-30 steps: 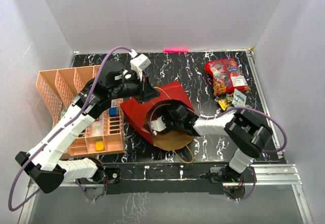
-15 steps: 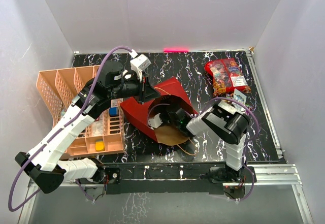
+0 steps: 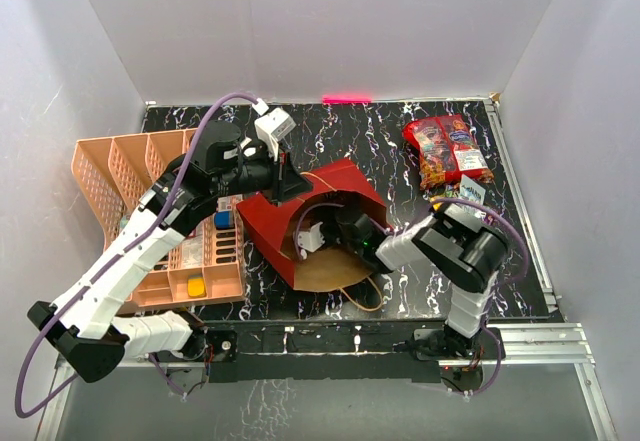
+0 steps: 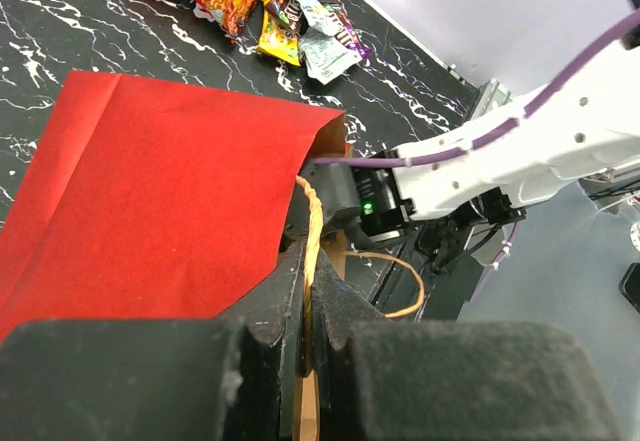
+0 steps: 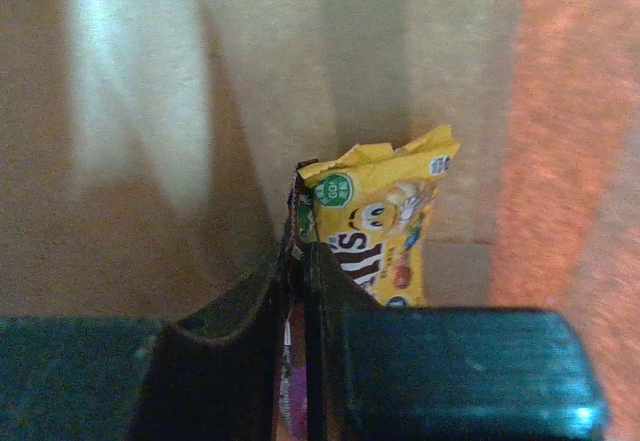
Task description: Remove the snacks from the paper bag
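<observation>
Left fingers pinch cord handle at paper bag rim; right fingers inside pinch yellow snack edge.

Two white-and-black arms with purple cables

The left arm and right arm both have white shells with chunky black joints, and a purple cable loops along each one. A white boxy camera sits just behind the left gripper, whose fingers are matte black with slanted tips. The right gripper looks dark greenish-black, and a tiny green light glows just behind it.
</observation>
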### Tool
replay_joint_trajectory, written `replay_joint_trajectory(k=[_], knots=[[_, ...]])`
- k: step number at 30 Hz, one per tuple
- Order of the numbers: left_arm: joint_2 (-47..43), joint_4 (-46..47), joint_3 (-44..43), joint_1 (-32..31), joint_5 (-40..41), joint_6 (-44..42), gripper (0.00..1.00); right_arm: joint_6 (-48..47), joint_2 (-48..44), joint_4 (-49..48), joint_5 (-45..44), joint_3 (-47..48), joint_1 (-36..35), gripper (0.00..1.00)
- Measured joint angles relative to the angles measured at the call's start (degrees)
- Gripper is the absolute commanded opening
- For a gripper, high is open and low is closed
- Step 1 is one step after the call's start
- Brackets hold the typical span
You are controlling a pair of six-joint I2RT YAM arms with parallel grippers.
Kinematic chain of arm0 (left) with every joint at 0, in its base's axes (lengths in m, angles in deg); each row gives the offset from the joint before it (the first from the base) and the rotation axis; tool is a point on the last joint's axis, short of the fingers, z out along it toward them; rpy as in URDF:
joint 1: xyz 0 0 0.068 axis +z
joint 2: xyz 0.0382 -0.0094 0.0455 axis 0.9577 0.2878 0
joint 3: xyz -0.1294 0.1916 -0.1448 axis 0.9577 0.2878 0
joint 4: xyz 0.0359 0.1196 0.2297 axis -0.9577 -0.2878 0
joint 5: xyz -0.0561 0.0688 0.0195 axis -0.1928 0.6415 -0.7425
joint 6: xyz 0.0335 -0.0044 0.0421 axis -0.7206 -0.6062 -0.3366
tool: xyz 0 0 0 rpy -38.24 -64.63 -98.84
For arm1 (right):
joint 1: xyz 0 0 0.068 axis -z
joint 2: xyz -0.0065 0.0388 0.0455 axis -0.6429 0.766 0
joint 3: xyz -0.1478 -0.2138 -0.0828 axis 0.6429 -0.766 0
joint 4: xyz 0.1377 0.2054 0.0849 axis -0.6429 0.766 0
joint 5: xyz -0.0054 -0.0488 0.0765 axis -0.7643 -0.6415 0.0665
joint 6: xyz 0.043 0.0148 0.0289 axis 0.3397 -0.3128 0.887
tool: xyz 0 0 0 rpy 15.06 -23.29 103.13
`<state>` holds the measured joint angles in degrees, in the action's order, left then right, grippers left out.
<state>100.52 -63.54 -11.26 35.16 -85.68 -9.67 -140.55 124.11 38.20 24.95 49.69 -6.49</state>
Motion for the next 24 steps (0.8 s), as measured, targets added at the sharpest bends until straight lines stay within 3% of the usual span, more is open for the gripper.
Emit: replay_joint_trajectory(k=[6,13,24], knots=[[-0.59,0.02,0.00,0.00,2.40,0.04,0.00,5.20,-11.08,6.56,2.16,-0.74,0.02,0.08],[-0.63,0.02,0.00,0.00,5.88,0.24,0.00,13.99,-24.33,21.49,10.64,-0.74,0.02,0.08],[-0.57,0.04,0.00,0.00,7.98,0.61,0.00,36.50,-43.95,40.30,23.71,-0.59,0.02,0.08]])
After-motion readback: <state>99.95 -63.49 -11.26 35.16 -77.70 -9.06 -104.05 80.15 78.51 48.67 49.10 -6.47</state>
